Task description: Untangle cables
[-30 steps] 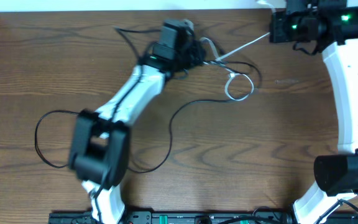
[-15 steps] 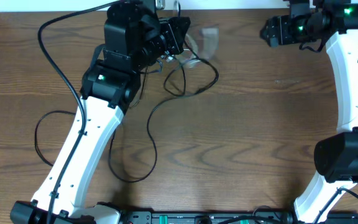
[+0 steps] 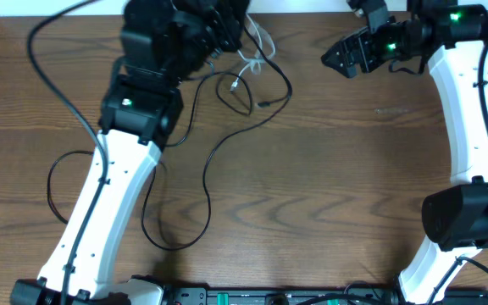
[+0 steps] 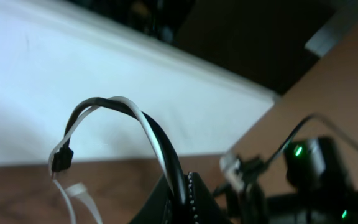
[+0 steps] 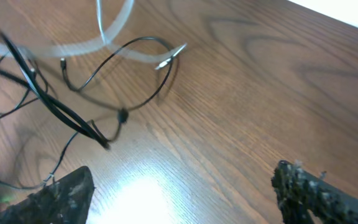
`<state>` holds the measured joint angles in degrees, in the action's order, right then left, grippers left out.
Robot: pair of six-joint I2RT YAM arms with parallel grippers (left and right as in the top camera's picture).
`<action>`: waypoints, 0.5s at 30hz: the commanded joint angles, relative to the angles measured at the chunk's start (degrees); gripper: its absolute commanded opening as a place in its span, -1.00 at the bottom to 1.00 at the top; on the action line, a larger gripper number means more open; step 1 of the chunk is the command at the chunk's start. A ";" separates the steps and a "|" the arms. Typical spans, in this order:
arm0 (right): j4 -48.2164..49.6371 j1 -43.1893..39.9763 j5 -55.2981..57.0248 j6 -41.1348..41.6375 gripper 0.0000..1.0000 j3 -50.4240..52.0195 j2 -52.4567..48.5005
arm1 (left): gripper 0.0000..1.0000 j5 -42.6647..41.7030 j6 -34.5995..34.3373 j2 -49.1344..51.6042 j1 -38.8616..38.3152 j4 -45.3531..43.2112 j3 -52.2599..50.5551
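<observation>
Two hands work along the far edge of the desk (image 3: 354,186), well apart from each other. The left hand (image 3: 224,21) is clamped shut on the cables (image 3: 242,85) and holds the bunch raised near the far edge, left of the middle. Its wrist view shows a black cord (image 4: 173,165) and a white cord (image 4: 148,134) arching together out of the pinch.

From the raised bunch a long black strand (image 3: 207,165) trails in a slack curve toward the near edge, and a smaller loop rests on the wood just below the hand. Lifting the bunch probably serves a purpose: the loose lengths hang by their own weight, so the loops open and the crossings show.

The right hand (image 3: 339,56) hovers toward the far right corner with its jaws spread wide and nothing between them, aimed back at the bunch. Its wrist view shows bare wood between the fingers; ahead lie thin black loops, a silver-tipped plug (image 5: 168,61) and the white cord, which is blurred there. That posture suits taking a free end — the plug looks like the easiest one — and drawing it away from the left hand's pinch. Pulling a strand that passes under another would likely tighten the snarl.
</observation>
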<state>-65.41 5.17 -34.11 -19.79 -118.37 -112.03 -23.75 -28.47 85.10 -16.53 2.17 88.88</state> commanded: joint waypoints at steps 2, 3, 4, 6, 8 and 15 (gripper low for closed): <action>-0.11 2.49 -1.64 -3.06 0.84 -0.33 1.60 | -0.85 2.21 -0.42 -3.56 1.75 -3.28 2.64; 0.02 2.99 -1.66 -3.02 0.84 -0.33 1.46 | -0.85 3.48 -1.36 -3.69 1.92 -4.17 2.64; 0.13 3.61 -1.66 -3.02 0.84 -0.33 1.40 | -0.85 4.74 -3.13 -3.78 2.19 -5.40 2.64; 0.35 4.76 -1.81 -2.93 0.84 -0.33 1.27 | -0.85 6.14 -6.01 -3.89 2.62 -8.31 2.64; 0.90 5.88 -2.29 -1.49 0.84 -0.33 1.09 | -0.85 7.78 -8.15 -3.89 2.86 -11.69 2.64; 7.43 11.28 -2.27 9.33 0.81 -0.33 -2.36 | -0.85 11.21 -13.92 -4.00 2.86 -18.78 2.64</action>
<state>-59.42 14.22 -35.18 -16.03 -118.37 -112.25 -14.68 -38.59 82.06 -13.96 -14.79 89.84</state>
